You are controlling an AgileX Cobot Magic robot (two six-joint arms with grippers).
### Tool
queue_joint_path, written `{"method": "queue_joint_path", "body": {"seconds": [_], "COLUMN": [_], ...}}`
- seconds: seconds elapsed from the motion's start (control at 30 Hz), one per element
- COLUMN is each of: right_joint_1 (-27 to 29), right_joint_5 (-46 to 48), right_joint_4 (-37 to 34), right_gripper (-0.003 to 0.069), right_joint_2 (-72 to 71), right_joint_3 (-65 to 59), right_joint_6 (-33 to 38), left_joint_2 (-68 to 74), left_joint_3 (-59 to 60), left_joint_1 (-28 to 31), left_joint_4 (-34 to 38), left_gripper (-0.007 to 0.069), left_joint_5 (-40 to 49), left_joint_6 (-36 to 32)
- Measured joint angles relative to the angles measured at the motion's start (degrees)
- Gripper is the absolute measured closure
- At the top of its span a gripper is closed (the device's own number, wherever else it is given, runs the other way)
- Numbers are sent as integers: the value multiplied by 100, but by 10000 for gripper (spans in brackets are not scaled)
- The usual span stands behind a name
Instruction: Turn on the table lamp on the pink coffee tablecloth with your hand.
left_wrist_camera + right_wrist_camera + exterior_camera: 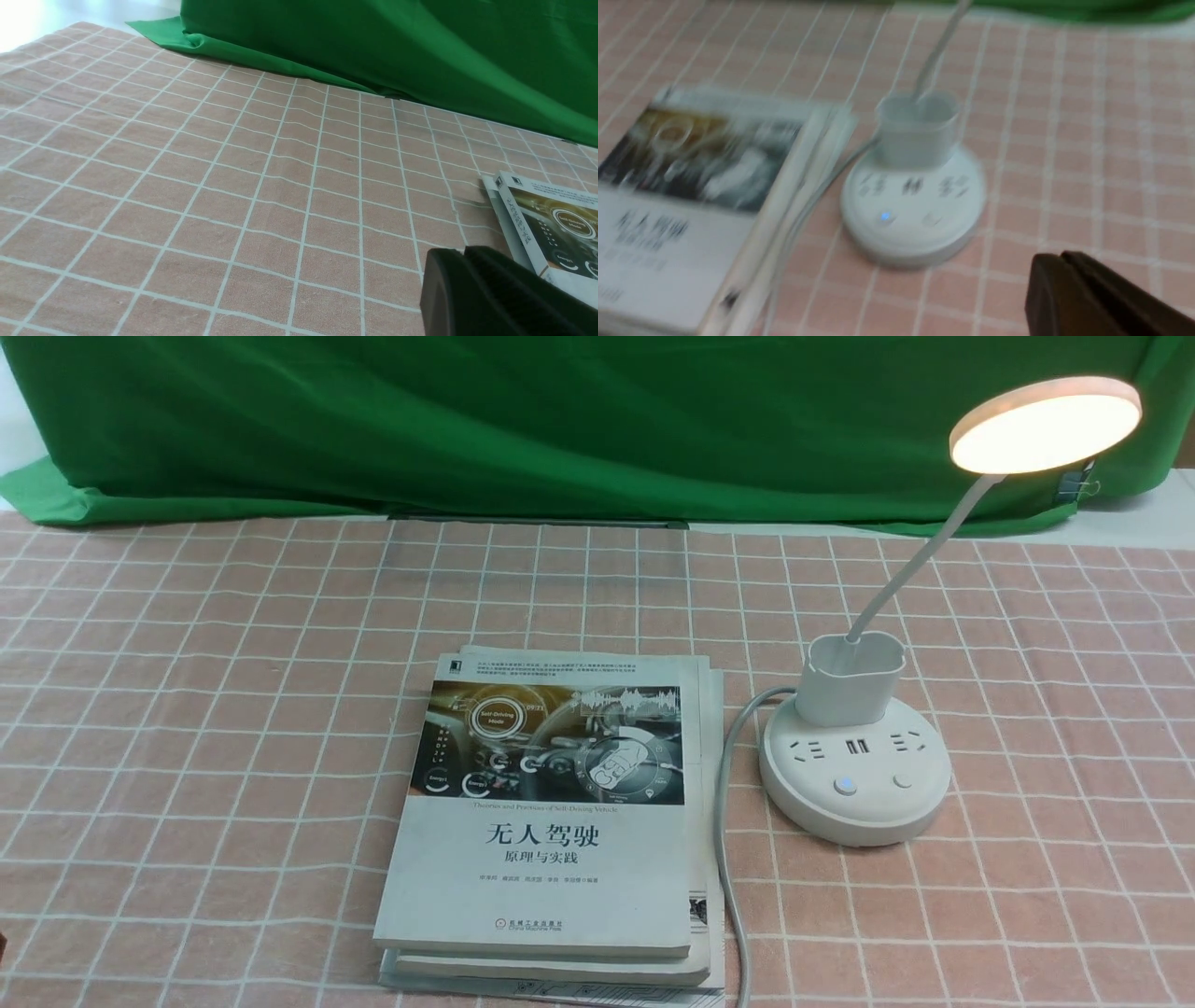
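The white table lamp (854,761) stands on the pink coffee tablecloth (205,691) at the right. Its disc head (1046,425) glows, and the left button on its base (846,786) shows a blue light. The lamp also shows, blurred, in the right wrist view (915,205). My right gripper (1059,256) is shut and empty, above the cloth, apart from the base ahead to its left. My left gripper (465,252) is shut and empty over the cloth left of the book. Neither gripper shows in the front view.
A stack of books (551,821) lies left of the lamp, also in the left wrist view (546,228). The lamp's grey cord (724,840) runs along the books' right edge to the front. A green backdrop cloth (560,420) hangs at the back.
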State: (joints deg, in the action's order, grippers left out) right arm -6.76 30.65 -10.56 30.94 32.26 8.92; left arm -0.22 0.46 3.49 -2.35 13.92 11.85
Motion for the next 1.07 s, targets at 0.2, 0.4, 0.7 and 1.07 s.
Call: {"method": "queue_joint_path", "body": {"seconds": [0.2,0.4,0.7,1.07], "right_joint_1": [396,572,608,612], "right_joint_5": [-1282,-1785,-1592,-1577], "right_joint_4": [0,183,418,441], "right_gripper": [631,631,631,620], "right_joint_2": [-1757,-2747,-3088,-3088], "right_joint_3": [-1814,-3068,-3265,-3265], "right_joint_6": [91,113,109,109], "left_joint_2": [0,0,0,0], "left_joint_3": [0,0,0,0], "left_joint_1": [0,0,0,0], "left_joint_4": [0,0,0,0], "left_gripper": [606,606,606,606], "left_joint_5": [0,0,-3,2], "left_joint_6": [-2,-2,-2,-2]}}
